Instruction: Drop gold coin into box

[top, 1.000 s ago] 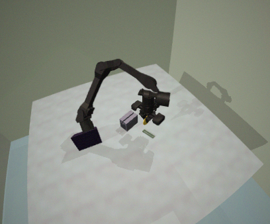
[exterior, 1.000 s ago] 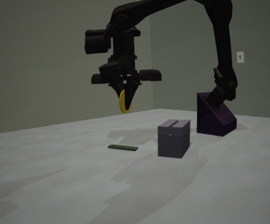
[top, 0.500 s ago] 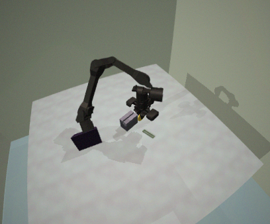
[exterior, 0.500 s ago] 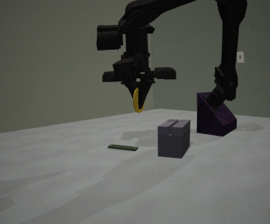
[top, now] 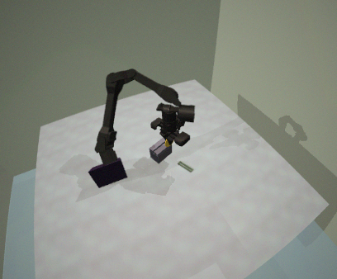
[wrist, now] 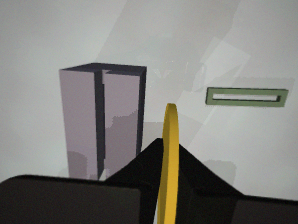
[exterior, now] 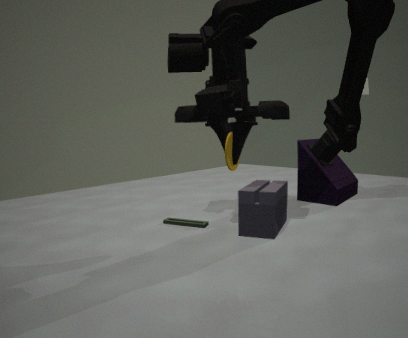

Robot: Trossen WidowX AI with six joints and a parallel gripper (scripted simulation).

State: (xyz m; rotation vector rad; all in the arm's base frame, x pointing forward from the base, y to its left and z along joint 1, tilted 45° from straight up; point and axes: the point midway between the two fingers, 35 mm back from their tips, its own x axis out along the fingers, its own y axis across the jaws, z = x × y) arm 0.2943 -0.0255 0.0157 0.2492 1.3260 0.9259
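Pale tabletop (exterior: 104,280) carries a grey box (exterior: 262,210) and green holder (exterior: 185,222); above the box hangs the gripper (exterior: 232,145), clamped on a gold coin (exterior: 230,152).

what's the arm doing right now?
The gripper is shut on the gold coin, holding it edge-down in the air. The green holder lies empty on the table. The grey box stands beside it, slot up. From the wrist view the coin sits off to one side of the slot, roughly parallel to it, so it is not yet lined up or lowered for the drop.
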